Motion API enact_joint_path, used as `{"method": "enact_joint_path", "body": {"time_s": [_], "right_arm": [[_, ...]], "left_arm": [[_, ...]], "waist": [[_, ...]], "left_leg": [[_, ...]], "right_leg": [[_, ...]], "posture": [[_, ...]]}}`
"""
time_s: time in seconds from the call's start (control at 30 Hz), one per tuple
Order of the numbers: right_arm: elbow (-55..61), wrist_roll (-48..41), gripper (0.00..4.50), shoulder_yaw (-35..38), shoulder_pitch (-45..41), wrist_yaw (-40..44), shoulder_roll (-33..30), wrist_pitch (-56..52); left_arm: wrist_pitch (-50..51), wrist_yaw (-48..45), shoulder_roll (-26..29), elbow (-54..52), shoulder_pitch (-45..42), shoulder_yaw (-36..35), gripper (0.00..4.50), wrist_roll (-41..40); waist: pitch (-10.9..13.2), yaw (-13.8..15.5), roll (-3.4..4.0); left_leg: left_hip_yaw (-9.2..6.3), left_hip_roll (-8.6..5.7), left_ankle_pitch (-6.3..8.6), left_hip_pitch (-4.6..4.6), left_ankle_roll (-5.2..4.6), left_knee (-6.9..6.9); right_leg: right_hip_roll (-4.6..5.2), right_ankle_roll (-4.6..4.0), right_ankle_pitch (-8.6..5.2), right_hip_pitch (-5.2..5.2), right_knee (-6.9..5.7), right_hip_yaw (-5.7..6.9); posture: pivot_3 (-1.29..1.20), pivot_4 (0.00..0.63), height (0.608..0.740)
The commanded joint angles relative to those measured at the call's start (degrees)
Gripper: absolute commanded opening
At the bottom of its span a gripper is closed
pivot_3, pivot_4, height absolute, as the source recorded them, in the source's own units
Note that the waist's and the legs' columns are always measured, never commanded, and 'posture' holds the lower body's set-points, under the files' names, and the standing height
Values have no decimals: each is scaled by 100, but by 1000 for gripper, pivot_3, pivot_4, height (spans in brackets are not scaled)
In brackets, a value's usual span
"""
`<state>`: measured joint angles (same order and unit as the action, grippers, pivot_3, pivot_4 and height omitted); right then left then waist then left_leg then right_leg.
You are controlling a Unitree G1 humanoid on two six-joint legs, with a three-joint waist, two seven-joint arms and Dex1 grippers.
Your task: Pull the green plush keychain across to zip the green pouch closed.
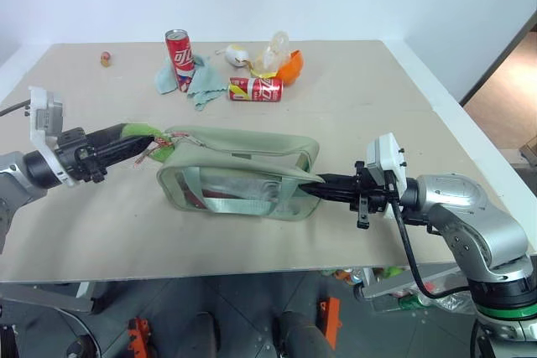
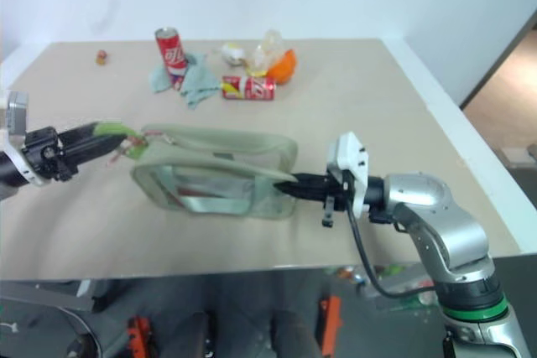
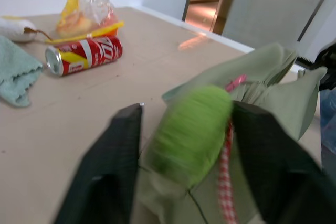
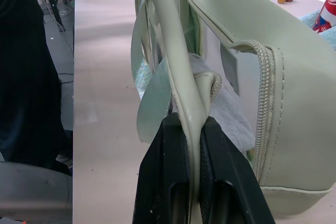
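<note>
The green pouch (image 1: 235, 178) lies on the tan table, its top zip open along the near rim. The green plush keychain (image 1: 149, 132) hangs at the pouch's left end on a red-and-white cord. My left gripper (image 1: 143, 137) reaches in level from the left. In the left wrist view the plush (image 3: 191, 129) sits between its two open fingers (image 3: 110, 166). My right gripper (image 1: 315, 189) is shut on the pouch's right end. The right wrist view shows its fingers (image 4: 163, 182) pinching the pale green edge (image 4: 191, 98).
Behind the pouch are an upright red can (image 1: 179, 54), a red can on its side (image 1: 256, 89), a pale teal cloth (image 1: 197, 85) and an orange bag with clear plastic (image 1: 281, 60). A small round thing (image 1: 106, 59) sits at the far left. The table's front edge (image 1: 252, 270) is near.
</note>
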<state>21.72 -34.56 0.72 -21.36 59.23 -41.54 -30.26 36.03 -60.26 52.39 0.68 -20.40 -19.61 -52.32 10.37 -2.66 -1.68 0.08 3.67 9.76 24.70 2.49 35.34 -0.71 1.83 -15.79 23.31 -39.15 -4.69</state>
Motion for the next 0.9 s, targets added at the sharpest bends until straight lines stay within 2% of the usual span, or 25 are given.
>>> {"method": "enact_joint_path", "body": {"time_s": [0.03, 0.1, 0.13, 0.33, 0.53, 0.67, 0.87, 0.9], "right_arm": [[195, -32, 0, 136, 3, -15, -129, -15], [179, -30, 0, 119, -7, -19, -135, -7], [170, -26, 0, 106, -16, -20, -133, -3], [42, 31, 0, -7, -98, 51, -148, 42], [-81, 124, 0, -98, -108, 99, -119, 129], [-93, 157, 0, -143, -108, 88, -72, 161], [-123, 236, 0, -183, -141, 89, -16, 244], [-129, 246, 0, -190, -148, 90, -6, 252]], "left_arm": [[131, -53, 36, -234, -114, -141, 930, -56], [132, -51, 74, -317, -140, -196, 179, -26], [139, -28, 79, -370, -181, -217, 52, -30], [173, 159, -15, -951, -963, 28, 52, -108], [250, 82, -376, -1158, -1874, 707, 52, 27], [172, -71, -520, -1140, -2105, 1254, 52, 415], [198, -553, -347, -940, -2280, 1780, 52, 995], [220, -641, -319, -910, -2302, 1802, 748, 1028]], "waist": [[0, 1, 0], [0, 1, 0], [0, 2, 0], [2, 9, -6], [2, 5, -5], [2, 2, -6], [2, -1, -5], [2, -3, -5]], "left_leg": [[0, -1, 0, 1, 0, 1], [0, -1, 0, 1, 0, 2], [0, -1, 0, 1, 0, 3], [-7, -1, 0, 4, 0, 6], [-10, -4, -1, 1, 0, 9], [-11, -4, -1, 2, -1, 9], [-13, -5, -1, 2, -1, 10], [-13, -4, -1, 1, -1, 10]], "right_leg": [[1, 1, -1, 0, 0, 0], [1, 2, 0, -1, 0, 0], [1, 3, 0, -1, 0, 0], [0, 4, 1, -3, 0, 7], [-1, 7, 4, -10, 0, 7], [-3, 6, 4, -9, -1, 7], [-4, 6, 5, -10, -1, 8], [-5, 5, 5, -9, -2, 7]], "posture": [[0, 150, 740], [0, 150, 740], [0, 150, 740], [0, 150, 740], [0, 150, 740], [0, 150, 740], [0, 150, 740], [0, 150, 740]]}}
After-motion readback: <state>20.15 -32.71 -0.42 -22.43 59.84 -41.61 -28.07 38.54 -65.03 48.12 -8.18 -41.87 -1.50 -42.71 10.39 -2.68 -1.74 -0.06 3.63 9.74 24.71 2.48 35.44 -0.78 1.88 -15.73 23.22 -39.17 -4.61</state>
